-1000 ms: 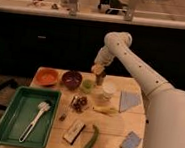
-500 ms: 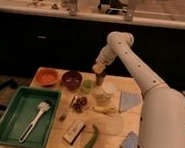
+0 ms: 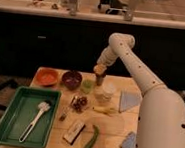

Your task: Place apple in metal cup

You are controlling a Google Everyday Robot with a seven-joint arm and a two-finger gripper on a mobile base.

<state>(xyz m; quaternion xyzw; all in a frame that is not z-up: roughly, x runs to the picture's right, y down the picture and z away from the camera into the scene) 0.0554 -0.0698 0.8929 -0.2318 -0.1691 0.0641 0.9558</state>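
My gripper (image 3: 102,67) hangs over the back middle of the wooden table, shut on the apple (image 3: 99,70), a small yellow-orange fruit. Directly beneath the apple stands the metal cup (image 3: 99,81), dark grey and narrow. The apple sits just above the cup's rim; I cannot tell whether they touch. The white arm (image 3: 136,73) reaches in from the right.
An orange bowl (image 3: 47,76), a dark bowl (image 3: 71,79) and a small green cup (image 3: 87,86) stand left of the metal cup. A white cup (image 3: 105,93), a banana (image 3: 103,110) and a blue cloth (image 3: 129,100) lie in front. A green tray (image 3: 9,124) holds a brush (image 3: 35,120). A green vegetable (image 3: 91,138) lies near the front.
The gripper with the apple has sunk slightly toward the metal cup. Nothing else has moved.
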